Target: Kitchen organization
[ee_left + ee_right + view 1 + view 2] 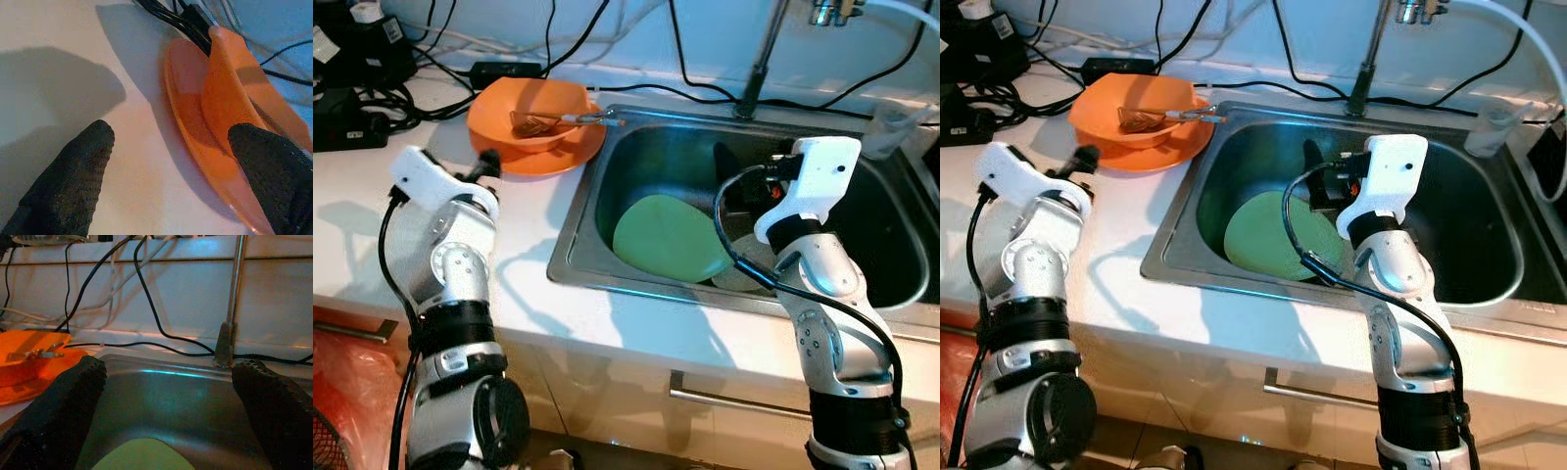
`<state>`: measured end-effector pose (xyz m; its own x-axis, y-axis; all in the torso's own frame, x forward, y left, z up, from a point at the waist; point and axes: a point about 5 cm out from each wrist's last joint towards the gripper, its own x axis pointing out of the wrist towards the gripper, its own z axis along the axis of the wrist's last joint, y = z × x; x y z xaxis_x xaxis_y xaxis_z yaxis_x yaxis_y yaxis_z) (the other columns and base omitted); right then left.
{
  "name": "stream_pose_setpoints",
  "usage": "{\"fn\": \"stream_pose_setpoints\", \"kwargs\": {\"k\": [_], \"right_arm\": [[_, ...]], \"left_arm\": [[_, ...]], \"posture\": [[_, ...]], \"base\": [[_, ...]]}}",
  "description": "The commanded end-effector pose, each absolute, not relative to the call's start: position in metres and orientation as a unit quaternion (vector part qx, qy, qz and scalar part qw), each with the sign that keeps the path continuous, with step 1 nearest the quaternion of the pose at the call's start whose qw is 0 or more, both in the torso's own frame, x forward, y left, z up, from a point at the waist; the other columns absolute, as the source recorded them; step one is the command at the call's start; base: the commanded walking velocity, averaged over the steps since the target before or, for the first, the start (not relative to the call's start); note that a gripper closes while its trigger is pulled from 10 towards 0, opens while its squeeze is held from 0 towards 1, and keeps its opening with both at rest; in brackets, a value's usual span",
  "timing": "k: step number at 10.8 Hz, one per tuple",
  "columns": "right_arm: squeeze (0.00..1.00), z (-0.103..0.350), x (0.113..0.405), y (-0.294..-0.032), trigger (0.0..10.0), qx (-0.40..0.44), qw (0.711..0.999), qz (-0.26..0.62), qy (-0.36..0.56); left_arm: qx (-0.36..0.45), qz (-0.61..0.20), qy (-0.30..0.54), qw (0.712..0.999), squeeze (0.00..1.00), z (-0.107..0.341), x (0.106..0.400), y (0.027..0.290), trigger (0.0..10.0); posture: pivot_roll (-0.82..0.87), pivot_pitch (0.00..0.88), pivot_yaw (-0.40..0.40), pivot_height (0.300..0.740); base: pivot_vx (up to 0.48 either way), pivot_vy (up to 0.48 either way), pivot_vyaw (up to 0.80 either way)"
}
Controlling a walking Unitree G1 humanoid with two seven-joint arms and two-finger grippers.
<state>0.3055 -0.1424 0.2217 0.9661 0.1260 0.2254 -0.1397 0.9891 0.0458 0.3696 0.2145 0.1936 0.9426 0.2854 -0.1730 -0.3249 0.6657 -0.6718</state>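
So we're parked in front of the sink (607, 147), steel basin set into a white counter (372, 206). Our left gripper (171, 161) hovers low over the counter right next to the orange plate (558, 157), fingers spread wide w/ nothing between them. From the left wrist cam one finger sits over bare counter and the other is in front of the plate's edge, can't tell if it's touching.

On that plate there's an orange bowl (529, 103) w/ some brownish stuff inside and a utensil (592, 119) lying across its rim toward the sink.

Our right gripper (168, 396) is up over the basin, pointed at the back wall and faucet (759, 69), fingers also wide apart, empty. Below it a green plate (666, 240) lies tilted in the bottom of the sink, partly over a pale dish (744, 274) that's mostly hidden behind our arm.

Bunch of black cables (548, 39) run along the back of the counter, plus a clear cup (896, 127) at the sink's far right corner.
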Motion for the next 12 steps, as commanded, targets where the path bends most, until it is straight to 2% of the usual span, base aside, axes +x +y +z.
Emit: {"fn": "stream_pose_setpoints", "kwargs": {"k": [1,2,3,4,5,7,8,9,12], "right_arm": [[0.0,0.224,0.302,-0.148,10.0,0.029,0.992,0.057,-0.112],[0.0,0.224,0.301,-0.15,10.0,0.027,0.992,0.056,-0.111],[0.0,0.225,0.3,-0.151,10.0,0.025,0.992,0.054,-0.109],[0.0,0.225,0.3,-0.152,10.0,0.024,0.992,0.053,-0.108],[0.0,0.224,0.299,-0.152,10.0,0.024,0.993,0.053,-0.108],[0.0,0.224,0.301,-0.151,10.0,0.026,0.993,0.054,-0.105],[0.0,0.224,0.302,-0.151,10.0,0.026,0.993,0.054,-0.106],[0.0,0.224,0.303,-0.15,10.0,0.026,0.992,0.055,-0.106],[0.0,0.225,0.303,-0.15,10.0,0.026,0.992,0.055,-0.108]], "left_arm": [[-0.4,0.181,0.09,0.894,0.0,0.167,0.37,0.211,10.0],[-0.418,0.179,0.096,0.885,0.0,0.166,0.373,0.211,10.0],[-0.423,0.176,0.084,0.885,0.0,0.169,0.377,0.213,7.2],[-0.4,0.179,0.076,0.896,0.94,0.173,0.379,0.217,10.0],[-0.403,0.181,0.076,0.894,1.0,0.174,0.38,0.218,10.0],[-0.416,0.186,0.075,0.887,1.0,0.174,0.381,0.221,10.0],[-0.423,0.186,0.071,0.884,0.48,0.174,0.382,0.22,9.6],[-0.438,0.187,0.063,0.877,0.0,0.173,0.381,0.219,0.0],[-0.451,0.198,0.059,0.869,0.0,0.171,0.379,0.22,0.0]], "posture": [[-0.15,0.135,-0.011,0.74],[-0.15,0.137,-0.011,0.74],[-0.16,0.142,-0.01,0.74],[-0.16,0.142,-0.008,0.74],[-0.16,0.142,-0.008,0.74],[-0.15,0.137,-0.008,0.74],[-0.15,0.134,-0.009,0.74],[-0.15,0.129,-0.009,0.74],[-0.14,0.124,-0.011,0.74]], "base": [[0.0,0.0,0.0],[0.0,0.0,0.0],[0.0,0.0,0.0],[0.0,0.0,0.0],[0.0,0.0,0.0],[0.0,0.0,0.0],[0.0,0.0,0.0],[0.0,0.0,0.0],[0.0,0.0,0.0]]}}
